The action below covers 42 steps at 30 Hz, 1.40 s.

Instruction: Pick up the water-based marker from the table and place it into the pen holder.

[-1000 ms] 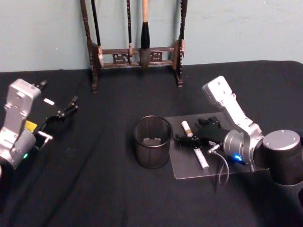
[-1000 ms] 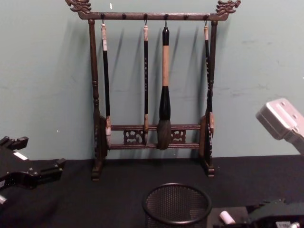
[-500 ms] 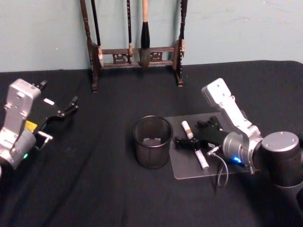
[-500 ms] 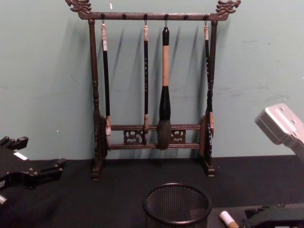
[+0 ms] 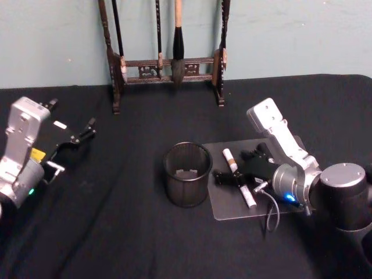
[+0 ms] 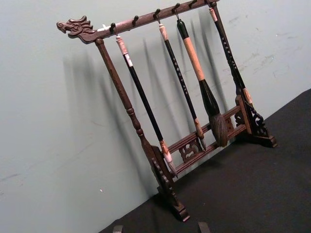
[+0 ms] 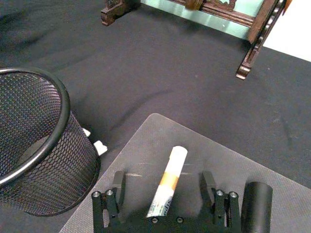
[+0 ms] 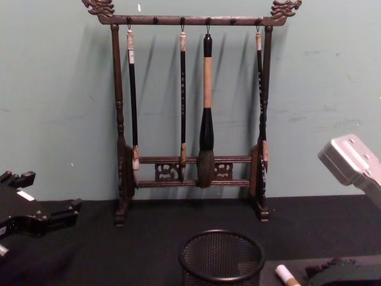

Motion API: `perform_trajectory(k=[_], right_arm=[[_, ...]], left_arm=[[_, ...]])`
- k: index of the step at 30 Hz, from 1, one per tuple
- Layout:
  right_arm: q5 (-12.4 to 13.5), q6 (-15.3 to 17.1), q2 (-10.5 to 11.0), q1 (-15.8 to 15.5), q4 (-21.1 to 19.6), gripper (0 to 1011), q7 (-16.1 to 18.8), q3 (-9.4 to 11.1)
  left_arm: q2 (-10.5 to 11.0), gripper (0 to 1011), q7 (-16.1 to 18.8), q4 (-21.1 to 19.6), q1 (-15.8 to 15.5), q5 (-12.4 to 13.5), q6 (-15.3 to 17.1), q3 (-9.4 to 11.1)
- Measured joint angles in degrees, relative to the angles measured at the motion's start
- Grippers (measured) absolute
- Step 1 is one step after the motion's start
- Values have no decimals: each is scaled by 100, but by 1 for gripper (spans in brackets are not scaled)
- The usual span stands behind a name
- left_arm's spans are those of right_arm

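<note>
My right tool (image 7: 163, 180) is released, its fingers spread either side of the water-based marker (image 7: 174, 162). The marker lies flat on the grey mat (image 7: 233, 160) just beside the pen holder (image 5: 186, 185). My left tool (image 5: 86, 131), also released, idles well apart from the pen holder.

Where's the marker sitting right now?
In the head view, the marker lies on the grey mat, right of the pen holder, between the open fingers of the right gripper.
</note>
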Motion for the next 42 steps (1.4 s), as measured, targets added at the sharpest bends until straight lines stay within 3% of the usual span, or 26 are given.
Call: perform_trajectory(k=[25,35,42], right_arm=[[-76,9,-30,-5,27,993,36,25],[-70,8,-27,-4,22,747,32,21],[-67,8,-27,-4,19,508,29,21]], left_arm=[[0,1001,0,0,0,0,0,0],[0,1001,0,0,0,0,0,0],[0,1001,0,0,0,0,0,0]])
